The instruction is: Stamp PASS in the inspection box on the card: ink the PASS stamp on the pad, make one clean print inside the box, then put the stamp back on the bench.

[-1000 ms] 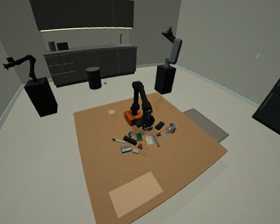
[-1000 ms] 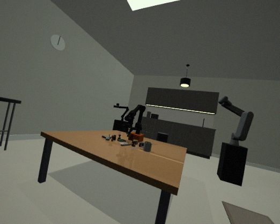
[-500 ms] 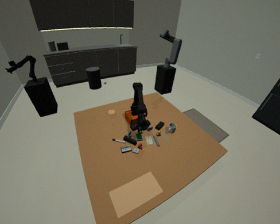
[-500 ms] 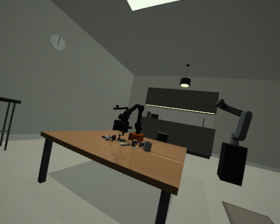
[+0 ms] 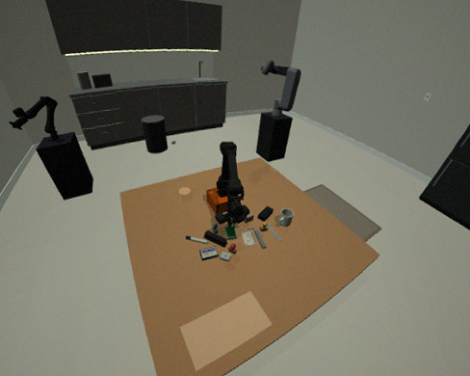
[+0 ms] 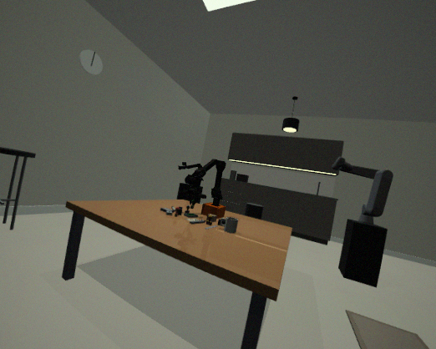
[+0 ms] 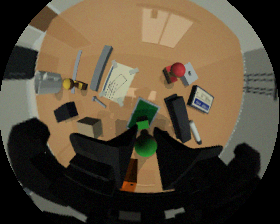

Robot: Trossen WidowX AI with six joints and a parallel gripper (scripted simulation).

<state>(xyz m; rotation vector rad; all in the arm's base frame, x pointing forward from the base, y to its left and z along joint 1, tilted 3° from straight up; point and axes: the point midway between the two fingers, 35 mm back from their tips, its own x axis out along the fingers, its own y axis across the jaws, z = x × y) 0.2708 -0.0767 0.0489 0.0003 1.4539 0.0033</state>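
My gripper [image 5: 232, 221] [image 6: 192, 204] [image 7: 145, 128] is shut on the green stamp, which has a round green knob [image 7: 145, 146] and a small green block at its lower end. It hangs above the green ink pad [image 5: 231, 234] [image 6: 191, 215] [image 7: 143, 110]; in the wrist view the block overlaps the pad's near end. Whether they touch is not clear. The pale card [image 5: 248, 238] [image 7: 119, 83] lies beside the pad, with dark line marks and small pieces at its corners. Its inspection box and lettering are too small to read.
A red-knobbed stamp [image 5: 232, 248] [image 7: 178, 69], a yellow-knobbed one [image 5: 264, 225] [image 7: 68, 84] and a blue one [image 5: 215, 227] stand around. A black case [image 7: 178, 118], marker [image 7: 195, 132], grey bar [image 7: 102, 68], grey block [image 7: 90, 127], black block [image 7: 66, 111] and mug [image 5: 286, 217] [image 6: 231, 225] surround the card and pad.
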